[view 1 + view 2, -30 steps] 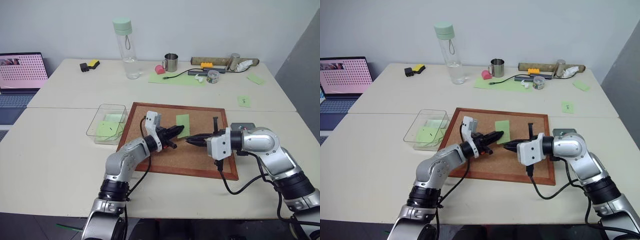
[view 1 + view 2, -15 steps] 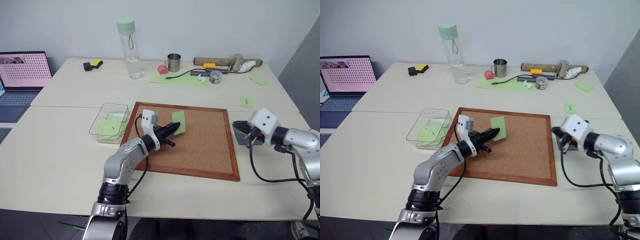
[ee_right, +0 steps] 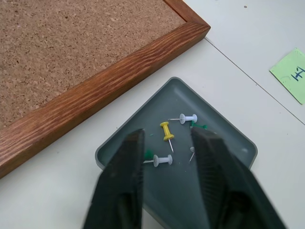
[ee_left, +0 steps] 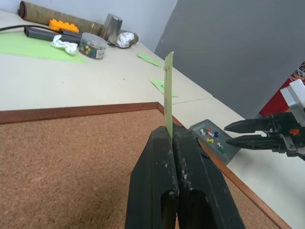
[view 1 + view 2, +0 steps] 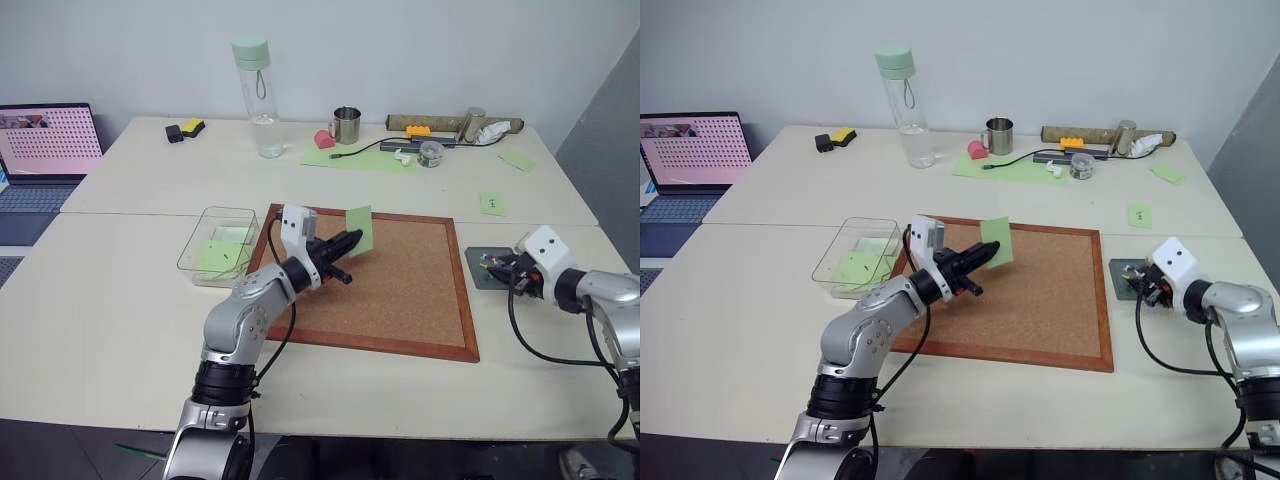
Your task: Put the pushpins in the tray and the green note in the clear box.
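1. L gripper [image 5: 352,240]: jaws pressed together on the green note [image 5: 360,229], pinching it about midway up. Note is clear of the cork board [image 5: 400,290], held above its far-left area.
2. Note attitude: stands on edge, near-vertical; flat faces turned sideways. In the L wrist view it reads as a thin upright strip rising from the fingertips [image 4: 170,138]. Square slip, so no real long axis.
3. Key relation: clear box [image 5: 213,245] sits on the table just beside the board's left edge, on the robot's left of the held note. L arm is the nearer arm by far. Next move, as judged: carry the note leftward over the box wall, then release. Box already holds green slips.
4. R gripper [image 3: 167,143]: jaws part-open, nothing between them, hovering just over the tray [image 3: 228,138].
5. Tray lies right of the board, near its right frame. Pushpins [image 3: 167,131] lie inside, scattered, shafts pointing various ways.
6. Risk, judged: upright note may catch the box wall.
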Tool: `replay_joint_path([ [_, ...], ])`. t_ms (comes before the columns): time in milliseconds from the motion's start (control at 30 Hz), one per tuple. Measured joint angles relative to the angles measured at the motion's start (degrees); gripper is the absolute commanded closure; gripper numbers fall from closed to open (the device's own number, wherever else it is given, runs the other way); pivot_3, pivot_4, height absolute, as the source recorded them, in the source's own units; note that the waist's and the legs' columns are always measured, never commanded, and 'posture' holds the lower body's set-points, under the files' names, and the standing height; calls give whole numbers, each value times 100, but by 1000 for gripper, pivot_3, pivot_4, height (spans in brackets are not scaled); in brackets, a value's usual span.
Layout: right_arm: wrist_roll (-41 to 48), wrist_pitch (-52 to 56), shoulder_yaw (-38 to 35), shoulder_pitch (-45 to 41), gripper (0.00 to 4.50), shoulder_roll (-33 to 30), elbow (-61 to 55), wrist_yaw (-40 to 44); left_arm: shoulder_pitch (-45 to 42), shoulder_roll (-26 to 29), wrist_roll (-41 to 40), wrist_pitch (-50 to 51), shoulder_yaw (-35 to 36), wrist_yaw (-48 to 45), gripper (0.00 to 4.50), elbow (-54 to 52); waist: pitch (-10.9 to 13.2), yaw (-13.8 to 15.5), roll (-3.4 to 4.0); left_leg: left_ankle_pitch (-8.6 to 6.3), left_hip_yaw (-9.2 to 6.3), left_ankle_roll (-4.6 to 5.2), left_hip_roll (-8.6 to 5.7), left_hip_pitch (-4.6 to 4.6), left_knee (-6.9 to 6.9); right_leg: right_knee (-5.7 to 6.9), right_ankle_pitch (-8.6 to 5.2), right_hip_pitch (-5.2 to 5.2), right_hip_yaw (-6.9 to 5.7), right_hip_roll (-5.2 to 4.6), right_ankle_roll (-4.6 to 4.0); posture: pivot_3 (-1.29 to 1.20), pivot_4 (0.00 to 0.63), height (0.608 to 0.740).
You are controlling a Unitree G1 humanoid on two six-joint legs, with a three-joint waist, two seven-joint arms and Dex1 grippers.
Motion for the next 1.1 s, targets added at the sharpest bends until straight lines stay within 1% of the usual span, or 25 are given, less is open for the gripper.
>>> replay_joint_path([
  [133, 48, 147, -22, -14, 1410, -55, -172, 19, 66, 142, 21, 0, 6, 62, 4500, -269, 0, -7, 0, 0, 0, 0, 0, 0, -1, 0, 0, -1, 0, 0, 0, 0, 150, 740],
  [200, 159, 132, -51, -24, 1410, -204, -394, 209, 182, 297, 34, 11, 57, 178, 4500, -688, 8, -19, 5, 0, 1, 0, 1, -1, -2, -1, 0, -2, 3, 0, 0, 0, 150, 740],
  [267, 379, 122, -105, -102, 1410, -392, -805, 563, 310, 475, 41, 30, 272, 403, 4500, -1199, 15, -48, 8, 0, 0, 0, 1, -1, -3, -1, 0, -4, 3, 1, 1, 0, 150, 740],
  [300, 659, 127, -115, -238, 1410, -533, -1264, 917, 452, 664, 109, 37, 477, 619, 4500, -1538, 15, -73, 9, -1, 0, 0, 2, 2, -5, 0, -1, -2, 3, 2, 1, 0, 150, 740],
  [367, 993, 193, -116, -438, 1410, -611, -1707, 1235, 597, 887, 264, 34, 652, 822, 4500, -1734, 15, -103, 8, -1, -4, 0, 3, 4, -8, 0, -1, 0, -1, 4, 1, 0, 150, 740],
  [433, 1482, 501, -73, -768, 1410, -606, -2166, 1568, 742, 1159, 578, 1, 894, 1152, 4500, -1789, 18, -104, 4, -5, -6, 9, 3, 4, -6, 0, -1, 1, -3, 4, 1, 0, 150, 740],
  [533, 1994, 912, 22, -1251, 1410, -549, -2550, 1772, 813, 1476, 987, -23, 1272, 1539, 4500, -1767, 21, -70, -6, -7, -11, 11, 2, 0, -3, -8, 0, 2, -7, 1, 0, 0, 150, 740],
  [667, 2168, 1150, 277, -1556, 1410, -396, -2583, 1786, 869, 1620, 1324, 28, 1520, 1933, 4500, -1563, 21, 35, -7, -6, -12, 11, -1, -5, -2, -17, 0, 1, -9, -3, 0, 0, 150, 740],
  [800, 2160, 1157, 411, -1588, 1410, -369, -2562, 1793, 913, 1639, 1497, 222, 1543, 2109, 4500, -1296, 22, 52, -8, -6, -16, 10, 0, -15, -2, -19, 1, -4, -14, -4, -1, 0, 150, 740],
  [833, 2158, 1157, 426, -1587, 1372, -369, -2563, 1801, 912, 1639, 1505, 297, 1539, 2112, 4184, -1265, 22, 46, -9, -6, -16, 10, 0, -15, -3, -19, 1, -5, -14, -4, -1, 0, 150, 740],
  [933, 2157, 1157, 435, -1577, 1372, -370, -2565, 1806, 911, 1638, 1498, 456, 1533, 2107, 3900, -1247, 22, 38, -8, -6, -17, 10, 1, -14, -5, -18, 1, -5, -14, -4, -1, 0, 150, 740],
  [967, 2157, 1157, 435, -1571, 1372, -371, -2568, 1806, 911, 1638, 1495, 496, 1533, 2105, 3648, -1247, 22, 37, -8, -6, -17, 10, 1, -14, -5, -17, 1, -5, -15, -4, -1, 0, 150, 740],
  [1000, 2158, 1157, 435, -1561, 1372, -375, -2574, 1806, 911, 1638, 1493, 515, 1534, 2101, 3577, -1246, 22, 36, -8, -6, -17, 10, 1, -14, -5, -17, 1, -6, -15, -4, -1, 0, 150, 740],
  [1067, 2158, 1157, 435, -1524, 1372, -403, -2594, 1806, 911, 1639, 1490, 524, 1534, 2089, 3298, -1246, 22, 37, -8, -6, -17, 10, 1, -14, -5, -17, 1, -6, -15, -4, -1, 0, 150, 740],
  [1100, 2158, 1157, 434, -1506, 1372, -416, -2597, 1806, 911, 1639, 1488, 529, 1534, 2085, 3065, -1246, 22, 37, -8, -6, -17, 10, 1, -14, -5, -17, 1, -6, -14, -4, -1, 0, 150, 740],
])
